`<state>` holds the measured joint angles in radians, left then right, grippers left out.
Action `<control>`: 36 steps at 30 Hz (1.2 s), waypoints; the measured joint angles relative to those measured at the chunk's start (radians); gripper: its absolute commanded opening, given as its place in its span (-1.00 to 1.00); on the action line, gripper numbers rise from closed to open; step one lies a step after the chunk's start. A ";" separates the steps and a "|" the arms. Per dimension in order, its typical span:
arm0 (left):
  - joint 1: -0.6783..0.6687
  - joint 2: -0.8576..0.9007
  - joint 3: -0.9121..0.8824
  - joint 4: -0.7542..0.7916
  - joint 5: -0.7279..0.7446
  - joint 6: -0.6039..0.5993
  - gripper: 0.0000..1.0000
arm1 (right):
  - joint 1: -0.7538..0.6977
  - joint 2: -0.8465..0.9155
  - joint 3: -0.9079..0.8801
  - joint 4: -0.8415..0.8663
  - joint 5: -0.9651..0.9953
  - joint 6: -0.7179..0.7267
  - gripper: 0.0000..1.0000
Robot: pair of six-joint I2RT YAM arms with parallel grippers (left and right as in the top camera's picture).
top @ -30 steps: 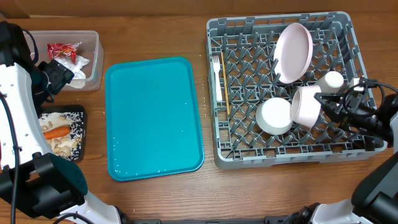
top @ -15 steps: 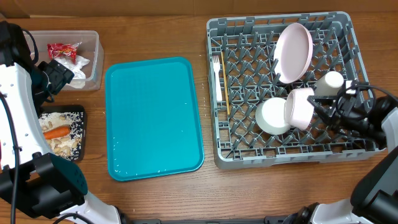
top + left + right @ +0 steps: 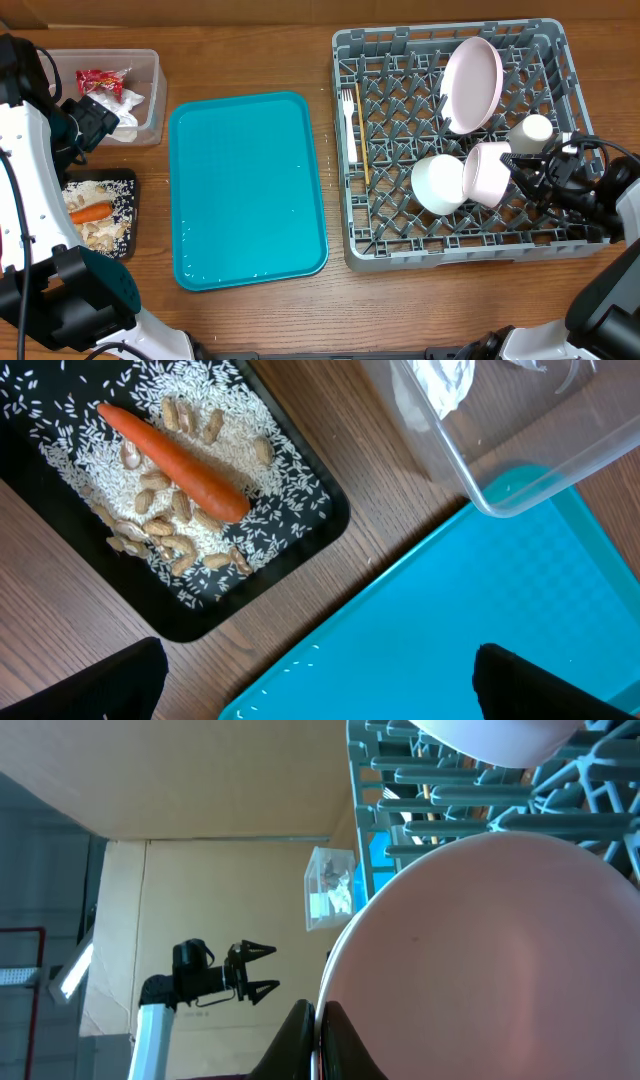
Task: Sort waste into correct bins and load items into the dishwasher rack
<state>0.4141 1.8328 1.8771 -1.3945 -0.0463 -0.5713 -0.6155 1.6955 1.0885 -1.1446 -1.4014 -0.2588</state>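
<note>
While the right gripper (image 3: 517,166) pinches its rim, the smooth pale-pink bowl (image 3: 484,173) stands on edge just ahead of it, beside a white bowl (image 3: 438,185).

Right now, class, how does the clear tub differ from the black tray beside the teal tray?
The clear tub is see-through with tall walls; the black tray is dark and shallow. The tub holds a red wrapper and a crumpled napkin; the black tray holds a carrot, rice and beige scraps. Both are rectangular, smaller than the teal tray, and lie to its left.
</note>
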 measured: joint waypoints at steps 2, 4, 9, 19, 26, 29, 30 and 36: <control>0.000 0.000 0.000 0.000 0.000 0.000 0.99 | 0.000 0.000 0.015 -0.003 0.018 0.020 -0.86; 0.000 0.000 0.000 0.000 0.000 0.000 1.00 | 0.000 0.000 0.042 -0.019 0.044 0.042 -0.77; 0.000 0.000 0.000 0.000 0.000 0.000 1.00 | 0.000 0.000 0.137 -0.098 0.143 0.068 -0.62; 0.000 0.000 0.000 0.000 0.000 0.000 1.00 | 0.000 -0.042 0.311 -0.155 0.533 0.220 -0.59; 0.000 0.000 0.000 0.000 0.000 0.000 1.00 | 0.000 -0.055 0.311 -0.161 0.635 0.255 -0.46; 0.000 0.000 0.000 0.000 0.000 0.000 1.00 | 0.003 -0.055 0.311 -0.169 0.622 0.240 -0.23; 0.000 0.000 0.000 0.000 0.000 0.000 1.00 | 0.007 -0.055 0.311 -0.169 0.619 0.232 -0.16; 0.000 0.000 0.000 0.000 0.000 0.000 1.00 | 0.142 -0.055 0.311 -0.166 0.668 0.187 -0.08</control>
<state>0.4141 1.8328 1.8771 -1.3945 -0.0463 -0.5709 -0.4740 1.6409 1.3991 -1.3106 -0.7338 -0.0723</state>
